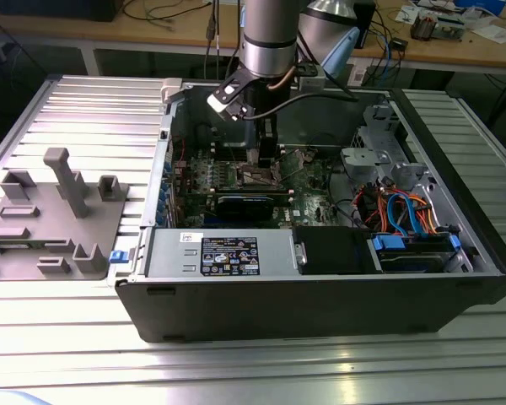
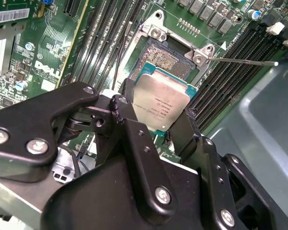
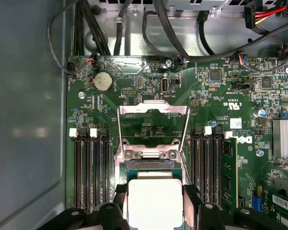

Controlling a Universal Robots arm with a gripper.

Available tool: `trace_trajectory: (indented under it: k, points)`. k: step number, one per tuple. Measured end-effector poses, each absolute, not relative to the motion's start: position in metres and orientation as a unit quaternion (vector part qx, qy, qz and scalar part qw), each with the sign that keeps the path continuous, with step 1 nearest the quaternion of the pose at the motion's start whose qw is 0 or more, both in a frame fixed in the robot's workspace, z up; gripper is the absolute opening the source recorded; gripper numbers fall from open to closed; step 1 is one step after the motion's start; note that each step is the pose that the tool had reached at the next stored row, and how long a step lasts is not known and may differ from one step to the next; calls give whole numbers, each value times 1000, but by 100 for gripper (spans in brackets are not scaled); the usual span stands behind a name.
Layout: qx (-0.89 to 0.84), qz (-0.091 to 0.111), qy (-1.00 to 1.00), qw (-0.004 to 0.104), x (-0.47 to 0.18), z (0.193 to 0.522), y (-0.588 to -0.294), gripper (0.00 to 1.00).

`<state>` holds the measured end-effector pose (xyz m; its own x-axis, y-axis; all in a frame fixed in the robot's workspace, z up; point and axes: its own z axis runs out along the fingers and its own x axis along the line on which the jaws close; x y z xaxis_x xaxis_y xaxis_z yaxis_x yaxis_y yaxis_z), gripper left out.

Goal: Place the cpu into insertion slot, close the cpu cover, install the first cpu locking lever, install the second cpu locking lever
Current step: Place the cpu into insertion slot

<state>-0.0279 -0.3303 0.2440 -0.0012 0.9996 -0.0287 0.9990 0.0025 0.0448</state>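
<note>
My gripper (image 2: 156, 115) is shut on the cpu (image 2: 164, 101), a flat square chip with a silver-grey top held by two opposite edges between black fingers (image 2: 182, 129). The chip hangs tilted over the insertion slot (image 2: 164, 53), a dark pin field with a silver rim on the green board (image 3: 149, 125). Whether chip and slot touch I cannot tell. In the first wrist view the cpu (image 3: 155, 201) sits just short of the slot (image 3: 149, 165), and the cpu cover (image 3: 153, 107) stands flipped open beyond it. A thin metal lever (image 2: 245, 61) juts out sideways. In the exterior view the gripper (image 1: 261, 169) reaches down into the open computer case (image 1: 320, 312).
Black memory slots (image 3: 91, 167) flank the socket on both sides. Cables (image 3: 149, 28) run along the case wall. A power supply box (image 1: 219, 253), blue and orange cables (image 1: 405, 211) and a drive cage (image 1: 379, 156) fill the case. A grey fixture (image 1: 55, 211) lies on the ribbed table at the exterior view's left.
</note>
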Motion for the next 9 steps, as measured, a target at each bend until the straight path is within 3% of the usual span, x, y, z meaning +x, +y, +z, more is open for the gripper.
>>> trace_trajectory:
  k: [9]
  points:
    - [706,6,707,26,-28,244,-330,54]
